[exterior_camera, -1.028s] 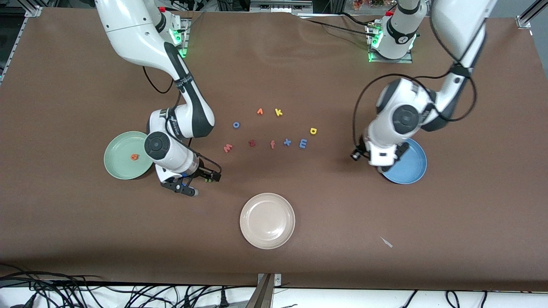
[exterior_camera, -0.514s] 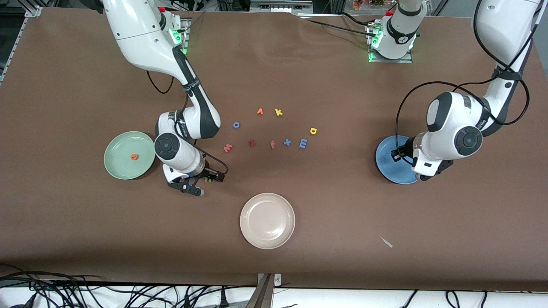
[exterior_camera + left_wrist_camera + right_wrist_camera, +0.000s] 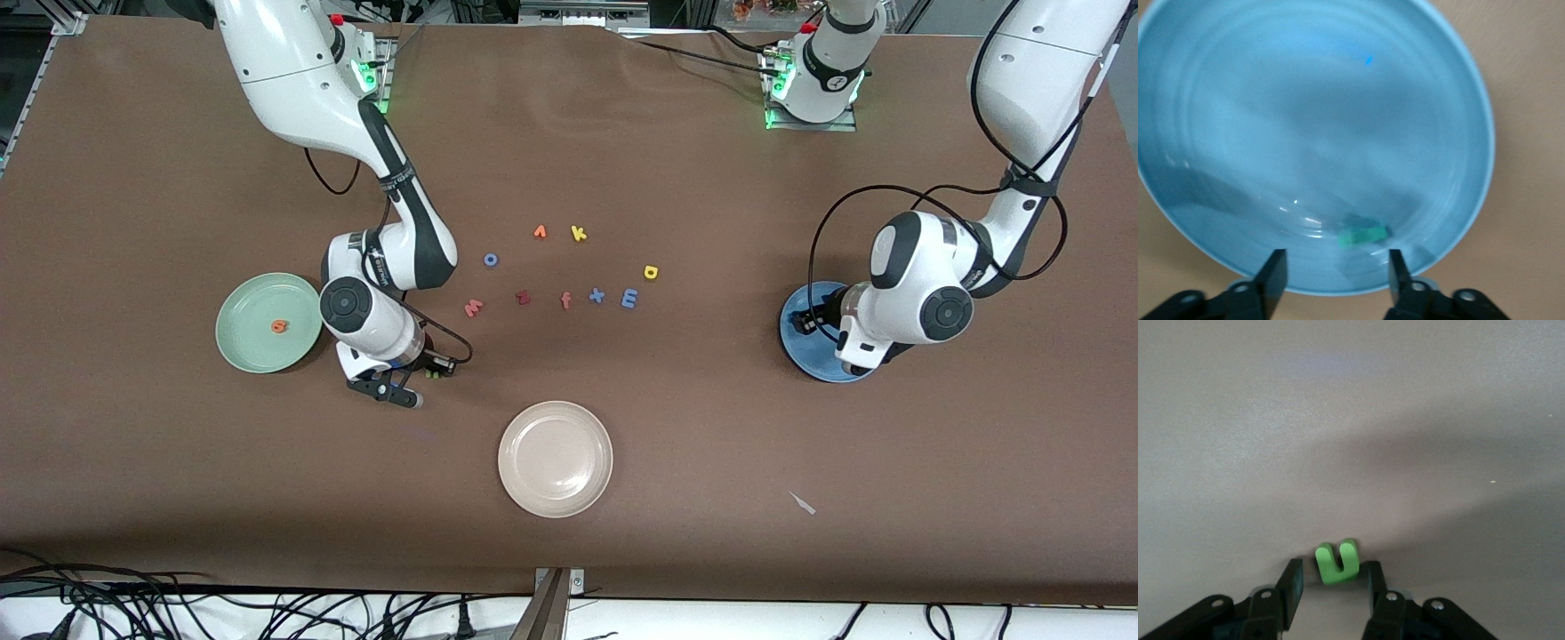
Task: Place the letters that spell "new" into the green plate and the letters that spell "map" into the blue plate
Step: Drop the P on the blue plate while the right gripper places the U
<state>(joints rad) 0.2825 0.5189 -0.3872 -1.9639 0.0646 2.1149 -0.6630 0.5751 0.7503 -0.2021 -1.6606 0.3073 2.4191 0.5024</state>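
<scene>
The green n (image 3: 1337, 561) lies flat on the table between the fingers of my right gripper (image 3: 1332, 572). One finger is against it and a gap shows at the other. That gripper (image 3: 387, 391) is low beside the green plate (image 3: 249, 347), which holds the orange e (image 3: 280, 326). My left gripper (image 3: 1336, 263) hangs open over the blue plate (image 3: 1458, 100). The teal p (image 3: 1361, 235) lies in this plate (image 3: 800, 342). The salmon w (image 3: 473, 308), light blue m (image 3: 629, 298) and yellow a (image 3: 651, 272) lie mid-table.
Other letters share the middle: a blue o (image 3: 490, 259), an orange one (image 3: 540, 231), yellow k (image 3: 578, 233), dark red z (image 3: 523, 298), salmon f (image 3: 565, 300), blue x (image 3: 597, 295). A cream plate (image 3: 556, 458) sits nearer the front camera.
The left arm swung over the blue plate and its jaws opened; the teal p now lies in the plate. The right gripper shifted slightly and its fingers narrowed around the n.
</scene>
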